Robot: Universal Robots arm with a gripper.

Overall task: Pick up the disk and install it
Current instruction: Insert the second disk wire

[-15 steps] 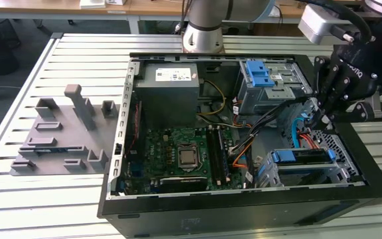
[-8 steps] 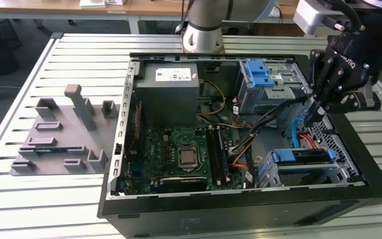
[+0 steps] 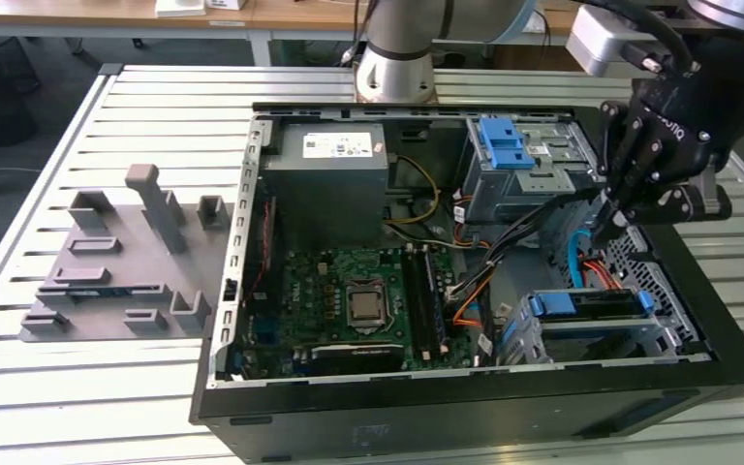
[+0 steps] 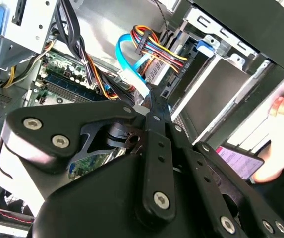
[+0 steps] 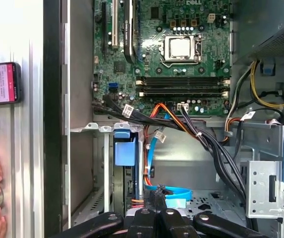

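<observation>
While the pincer (image 3: pixel 608 221) hangs closed on a blue cable (image 3: pixel 584 254), the disk (image 3: pixel 588 304) sits in its bay inside the computer case (image 3: pixel 476 412).

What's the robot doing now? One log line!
gripper: shut, at blue cable | disk: in bay, not held

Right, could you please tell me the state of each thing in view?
computer case: open, side panel off.
disk: in its drive bay, blue carrier showing.
hand: shut, tip at the blue cable.
processor socket: bare, no cooler.
phone: screen lit.
</observation>
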